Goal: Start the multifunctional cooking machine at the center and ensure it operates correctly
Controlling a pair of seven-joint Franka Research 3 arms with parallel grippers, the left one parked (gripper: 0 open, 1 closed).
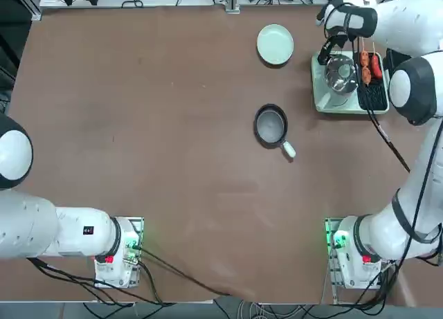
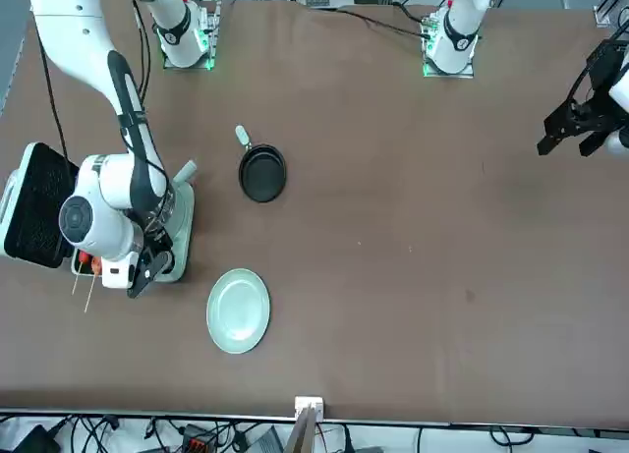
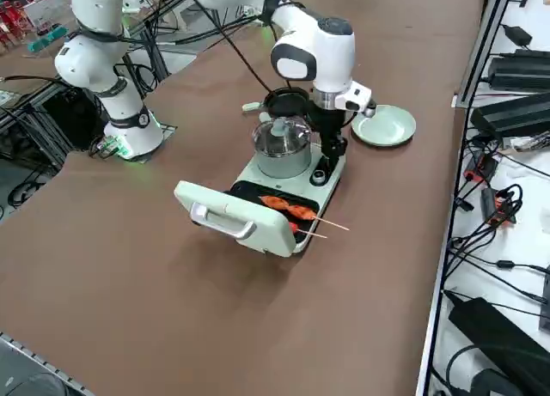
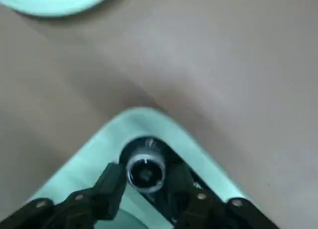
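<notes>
While cables crowd the room's edges, the brown table (image 1: pixel 152 125) carries the cooking machine (image 3: pixel 331 183), its knob (image 4: pixel 145 170) between the right end effector's (image 4: pixel 144 182) parted fingers

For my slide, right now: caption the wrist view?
Right gripper astride the cooking machine knob, fingers parted.

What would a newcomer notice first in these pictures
The right gripper is down at the corner of the mint-green cooking machine, its jaws either side of the knob. On the machine, skewered sausages lie on the grill plate beside a steel pot. A black frying pan sits mid-table.
</notes>
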